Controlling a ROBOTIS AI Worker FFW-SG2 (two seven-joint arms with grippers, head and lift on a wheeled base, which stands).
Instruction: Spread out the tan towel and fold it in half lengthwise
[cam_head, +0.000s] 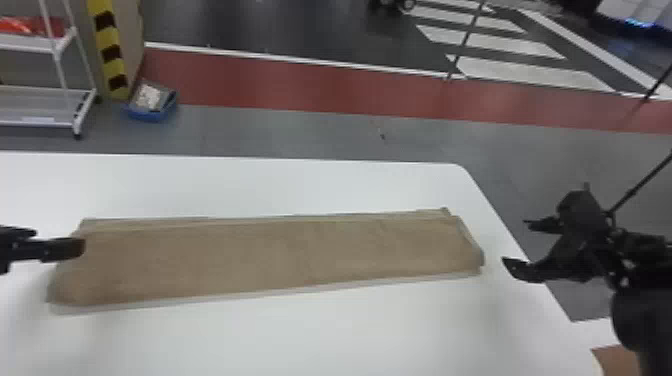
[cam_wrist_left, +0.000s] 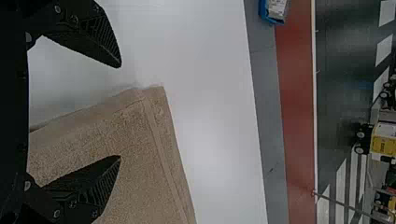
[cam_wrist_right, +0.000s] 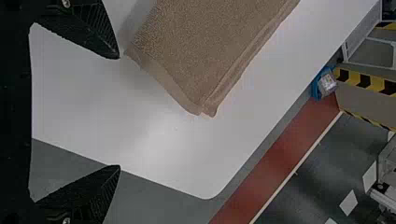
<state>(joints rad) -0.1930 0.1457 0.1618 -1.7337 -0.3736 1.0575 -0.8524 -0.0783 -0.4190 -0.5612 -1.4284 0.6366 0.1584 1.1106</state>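
Note:
The tan towel (cam_head: 270, 257) lies flat as a long folded strip across the white table, its layers slightly offset along the far edge. My left gripper (cam_head: 75, 247) is over the towel's left end; in the left wrist view that gripper (cam_wrist_left: 120, 112) stands open, one finger over the towel (cam_wrist_left: 135, 177) and the other over the table. Off the towel's right end, by the table's right edge, is my right gripper (cam_head: 515, 245). The right wrist view has this gripper (cam_wrist_right: 119, 112) open with nothing between its fingers, beside the towel's end (cam_wrist_right: 196, 46).
The white table (cam_head: 300, 340) has its right edge beneath the right arm. Beyond its far edge are a blue bin (cam_head: 152, 107) on the floor, a white shelf cart (cam_head: 45, 122) and a yellow-black striped post (cam_head: 110, 50). A brown surface (cam_head: 617, 362) shows at the lower right.

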